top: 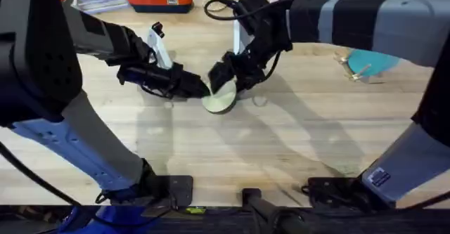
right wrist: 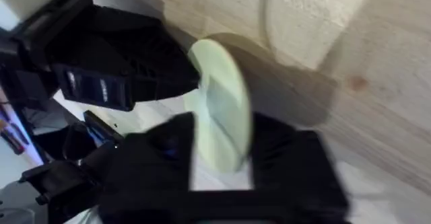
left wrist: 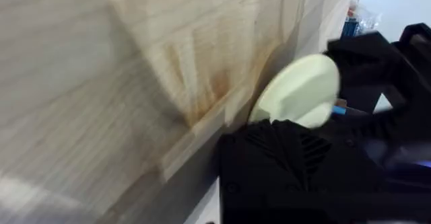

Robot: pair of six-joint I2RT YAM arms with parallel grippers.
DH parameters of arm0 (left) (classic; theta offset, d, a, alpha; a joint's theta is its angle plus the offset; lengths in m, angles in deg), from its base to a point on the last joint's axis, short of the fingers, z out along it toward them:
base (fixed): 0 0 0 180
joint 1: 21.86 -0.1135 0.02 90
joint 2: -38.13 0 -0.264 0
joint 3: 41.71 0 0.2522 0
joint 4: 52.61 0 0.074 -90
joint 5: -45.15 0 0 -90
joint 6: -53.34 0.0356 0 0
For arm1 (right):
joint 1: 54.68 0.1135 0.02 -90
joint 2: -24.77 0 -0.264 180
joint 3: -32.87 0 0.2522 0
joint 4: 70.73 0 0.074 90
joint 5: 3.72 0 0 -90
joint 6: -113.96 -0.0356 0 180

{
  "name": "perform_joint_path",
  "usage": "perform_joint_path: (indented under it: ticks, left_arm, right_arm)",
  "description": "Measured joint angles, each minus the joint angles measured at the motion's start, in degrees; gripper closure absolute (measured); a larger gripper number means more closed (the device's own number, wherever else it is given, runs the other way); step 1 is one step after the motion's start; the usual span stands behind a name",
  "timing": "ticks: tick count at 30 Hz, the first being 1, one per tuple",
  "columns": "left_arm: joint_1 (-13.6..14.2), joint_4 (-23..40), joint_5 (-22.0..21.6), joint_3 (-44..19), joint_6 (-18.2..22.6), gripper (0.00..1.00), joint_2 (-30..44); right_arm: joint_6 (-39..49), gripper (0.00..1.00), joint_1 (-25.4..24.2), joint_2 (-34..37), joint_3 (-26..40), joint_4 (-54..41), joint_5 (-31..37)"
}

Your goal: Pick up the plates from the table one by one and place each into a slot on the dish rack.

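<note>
The cream plate (top: 221,99) is edgewise between the right gripper's open jaws; the left gripper's (top: 204,88) grip cannot be told, while a teal plate (top: 373,61) is seen overhead.

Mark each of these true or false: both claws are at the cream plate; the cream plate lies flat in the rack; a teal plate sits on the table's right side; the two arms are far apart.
1. Both claws, left and right, are at the cream plate. True.
2. The cream plate lies flat in the rack. False: it is tilted on edge over the table, between the claws.
3. A teal plate sits on the table's right side. True.
4. The two arms are far apart. False: their claws meet at the cream plate mid-table.
</note>
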Motion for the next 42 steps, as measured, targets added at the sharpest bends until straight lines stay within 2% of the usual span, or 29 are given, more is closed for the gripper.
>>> perform_joint_path:
  ticks: [1, 2, 5, 12, 21, 25, 26, 29, 42]
  left_arm:
    - [0.0, 0.0, -0.02, 0.0, 0.0, 0.96, 0.0]
    - [0.0, -0.02, 0.0, 0.0, 0.0, 0.96, 0.0]
    - [0.0, -0.02, 0.0, 0.0, 0.0, 0.96, 0.0]
    - [0.0, -0.04, 0.02, 0.0, 0.04, 0.96, 0.0]
    - [0.15, -0.07, -1.01, 0.02, -0.16, 0.961, -1.07]
    - [0.83, 2.13, -5.22, -0.09, -0.19, 0.962, -4.62]
    - [1.1, 4.82, -8.99, -0.41, -0.32, 0.962, -8.25]
    - [1.11, 7.65, -12.84, -1.54, -0.35, 0.962, -13.32]
    - [1.11, 15.57, -24.67, -3.04, -2.36, 0.961, -35.78]
  right_arm:
    - [-0.14, 0.622, 0.0, 0.0, 0.0, -0.03, 0.01]
    - [-0.21, 0.698, -0.04, 0.0, 0.0, -0.25, 0.19]
    - [-0.27, 0.783, -0.27, 0.0, -0.16, -0.4, 0.44]
    - [-0.63, 0.858, -0.54, -0.01, -0.2, -0.5, -0.37]
    - [-0.82, 0.873, -0.63, -0.02, -0.2, -0.61, -0.89]
    - [-0.82, 0.884, -0.46, -0.01, -0.2, -0.42, -1.59]
    - [-0.82, 0.892, -0.22, 0.0, -0.2, -0.35, -1.97]
    - [-0.82, 0.9, -0.22, -0.02, -0.2, -0.2, -2.2]
    - [0.81, 0.931, -0.22, -0.07, -0.2, 0.5, -3.23]
